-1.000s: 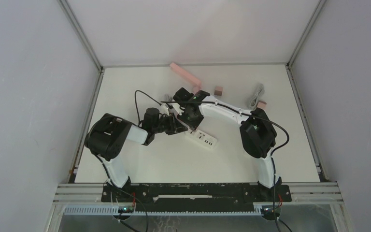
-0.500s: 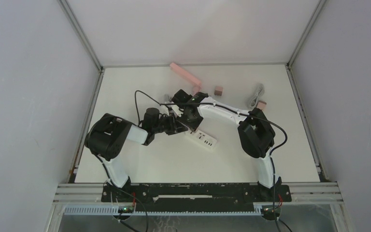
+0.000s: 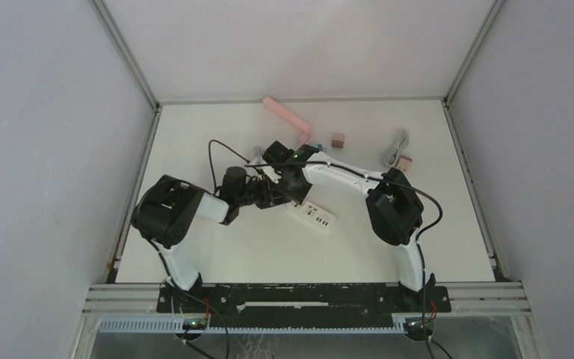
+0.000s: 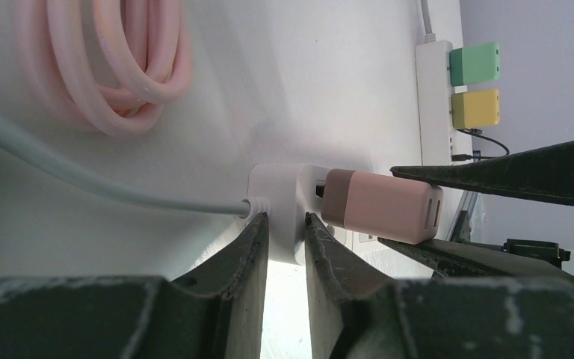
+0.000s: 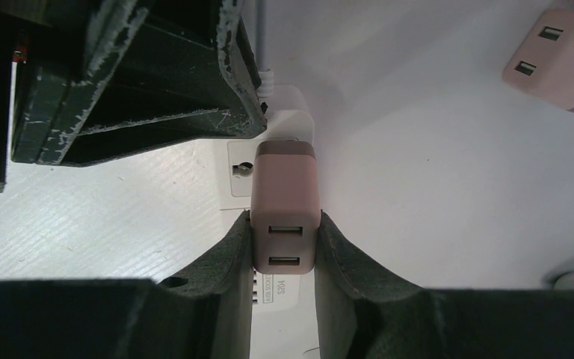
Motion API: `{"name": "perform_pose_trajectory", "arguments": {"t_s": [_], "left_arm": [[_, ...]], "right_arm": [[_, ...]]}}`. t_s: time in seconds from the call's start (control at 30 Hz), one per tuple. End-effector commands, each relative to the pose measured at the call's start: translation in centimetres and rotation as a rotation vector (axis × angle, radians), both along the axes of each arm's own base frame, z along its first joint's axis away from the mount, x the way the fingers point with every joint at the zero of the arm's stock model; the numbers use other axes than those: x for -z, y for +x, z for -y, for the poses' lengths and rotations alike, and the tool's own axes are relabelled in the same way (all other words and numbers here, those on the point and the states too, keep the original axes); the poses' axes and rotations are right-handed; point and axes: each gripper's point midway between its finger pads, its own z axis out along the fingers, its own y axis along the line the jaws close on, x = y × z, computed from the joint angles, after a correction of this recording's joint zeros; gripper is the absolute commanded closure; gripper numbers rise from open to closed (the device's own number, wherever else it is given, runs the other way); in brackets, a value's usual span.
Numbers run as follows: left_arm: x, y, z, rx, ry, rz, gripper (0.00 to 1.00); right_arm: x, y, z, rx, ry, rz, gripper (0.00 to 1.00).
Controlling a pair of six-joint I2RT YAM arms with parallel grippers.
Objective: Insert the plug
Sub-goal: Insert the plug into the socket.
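Note:
My right gripper [image 5: 285, 221] is shut on a pink plug [image 5: 285, 191] with two USB ports facing the camera. The plug's brown front end rests against the socket face of the white power strip [image 5: 235, 176], and its prongs are hidden. From the left wrist, the plug [image 4: 381, 206] meets the strip [image 4: 288, 187] at its cable end. My left gripper [image 4: 285, 218] is shut on that end, beside the cable outlet. Seen from above, both grippers meet over the strip [image 3: 315, 217], the left gripper [image 3: 273, 196] and the right gripper [image 3: 291, 187] close together.
A second pink plug [image 5: 560, 56] lies nearby. A coiled pink cable [image 4: 112, 67] and another strip [image 4: 433, 97] holding a green plug [image 4: 474, 63] and a yellow plug [image 4: 474, 108] are behind. A pink bar [image 3: 288, 114], brown cube [image 3: 338, 140] and grey cable [image 3: 397, 149] lie at the back.
The right arm has shifted slightly down with the plug. The left arm and the strip have stayed put, and both grips are unchanged.

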Motion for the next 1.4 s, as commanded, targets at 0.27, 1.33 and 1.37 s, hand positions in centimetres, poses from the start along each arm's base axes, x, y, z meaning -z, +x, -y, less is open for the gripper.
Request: {"name": "perform_pose_trajectory", "arguments": {"t_s": [0.27, 1.33, 1.37], "left_arm": [[2.4, -0.8, -0.6, -0.005, 0.058, -0.083, 0.71], [2.4, -0.8, -0.5, -0.008, 0.046, -0.086, 0.71], [2.4, -0.8, -0.5, -0.008, 0.046, -0.086, 0.70]], "right_arm": [[2.8, -0.7, -0.3, -0.033, -0.032, -0.063, 1.00], [5.4, -1.4, 1.0, 0.024, -0.020, -0.203, 1.00], [5.5, -1.2, 1.4, 0.040, -0.022, -0.209, 1.00]]}}
